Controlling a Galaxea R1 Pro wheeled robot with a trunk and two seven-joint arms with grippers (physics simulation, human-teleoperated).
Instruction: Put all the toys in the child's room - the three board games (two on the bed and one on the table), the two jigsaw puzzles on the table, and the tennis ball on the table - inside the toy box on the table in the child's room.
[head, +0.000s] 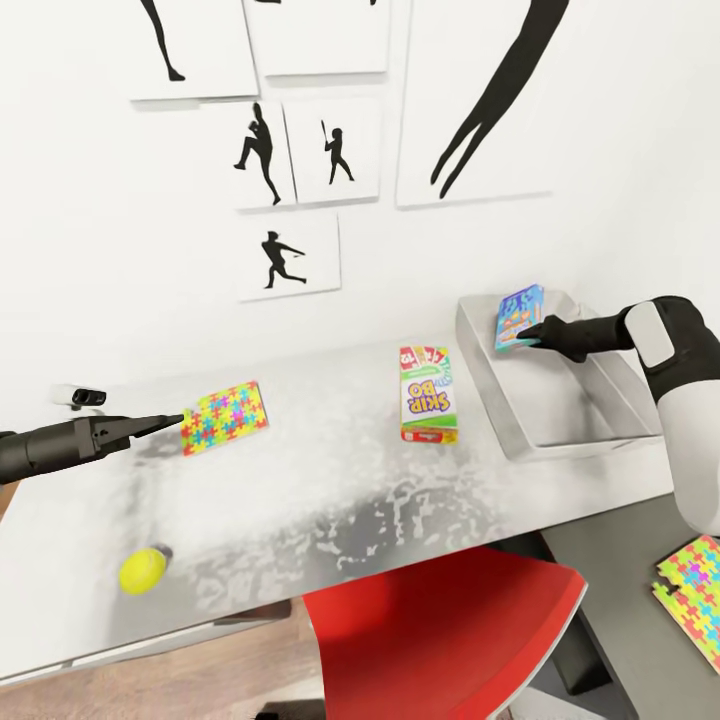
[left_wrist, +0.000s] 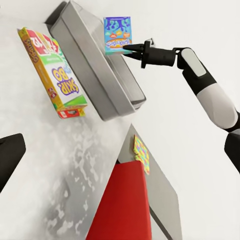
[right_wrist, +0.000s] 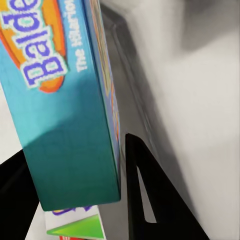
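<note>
Progress so far: right gripper (head: 533, 335) pinches the blue cartoon board game box (head: 519, 316) above the shallow grey toy box (head: 560, 405), upper right. Nothing's inside yet; green-white game box (head: 427, 394), puzzle card (head: 224, 416), yellow ball (head: 143, 569) remain. Left gripper (head: 165, 423) is empty.

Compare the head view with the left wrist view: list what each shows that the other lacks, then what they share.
Head view alone: the tennis ball near the table's front edge, a jigsaw puzzle by the left gripper, and the silhouette pictures on the wall.

Left wrist view alone: the toy box's outer side wall seen broadside.

Both: the Skip-Bo board game, the right gripper shut on the blue board game over the toy box, the red chair, and the second jigsaw puzzle low at the right.
</note>
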